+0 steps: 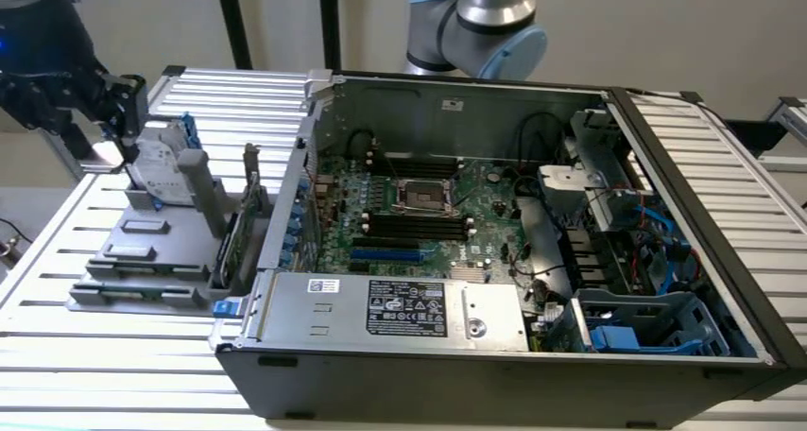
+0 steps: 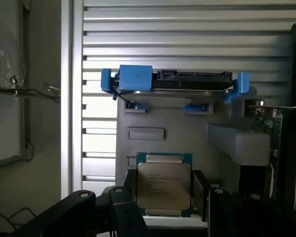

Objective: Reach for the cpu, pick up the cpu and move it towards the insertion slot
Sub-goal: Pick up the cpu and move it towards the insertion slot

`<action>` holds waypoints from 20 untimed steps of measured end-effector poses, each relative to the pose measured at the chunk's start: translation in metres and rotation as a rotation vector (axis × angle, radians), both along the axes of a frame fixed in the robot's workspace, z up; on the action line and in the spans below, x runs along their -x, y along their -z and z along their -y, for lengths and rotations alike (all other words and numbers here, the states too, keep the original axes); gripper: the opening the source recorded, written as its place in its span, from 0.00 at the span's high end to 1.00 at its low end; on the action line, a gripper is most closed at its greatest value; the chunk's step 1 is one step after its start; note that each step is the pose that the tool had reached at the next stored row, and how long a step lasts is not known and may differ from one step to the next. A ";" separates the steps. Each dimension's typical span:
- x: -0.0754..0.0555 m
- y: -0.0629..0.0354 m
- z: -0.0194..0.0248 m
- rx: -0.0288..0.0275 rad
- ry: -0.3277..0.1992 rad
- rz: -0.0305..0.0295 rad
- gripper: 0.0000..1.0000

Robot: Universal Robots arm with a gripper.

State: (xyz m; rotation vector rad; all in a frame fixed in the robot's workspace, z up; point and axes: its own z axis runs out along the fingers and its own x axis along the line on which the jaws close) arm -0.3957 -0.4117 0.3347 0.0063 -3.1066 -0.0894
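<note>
An open computer case (image 1: 505, 379) is seen lying on a slatted metal table (image 1: 76, 355), its green circuit board (image 1: 486, 199) exposed. A labelled silver power supply (image 1: 378, 308) is set along the near wall. Beside the case, a hard drive (image 1: 158, 162) with blue rails is held upright in a grey rack (image 1: 139, 261).

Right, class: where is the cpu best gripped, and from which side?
Likely by two opposite edges of the cpu, from straight above: the gripper already holds it that way, metal lid up, clear above the grey fixture, and it has only thin sides to pinch.
</note>
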 end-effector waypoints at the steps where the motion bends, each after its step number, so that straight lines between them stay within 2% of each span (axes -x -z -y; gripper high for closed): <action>1: -0.004 -0.0036 0.0000 -0.0016 0.000 -0.0010 0.45; 4: -0.018 -0.0142 0.0000 -0.0071 0.000 -0.0030 0.45; 9: -0.041 -0.0289 0.0000 -0.0129 0.000 -0.0064 0.45; 20: -0.091 -0.0460 0.0000 -0.0163 -0.002 -0.0122 0.45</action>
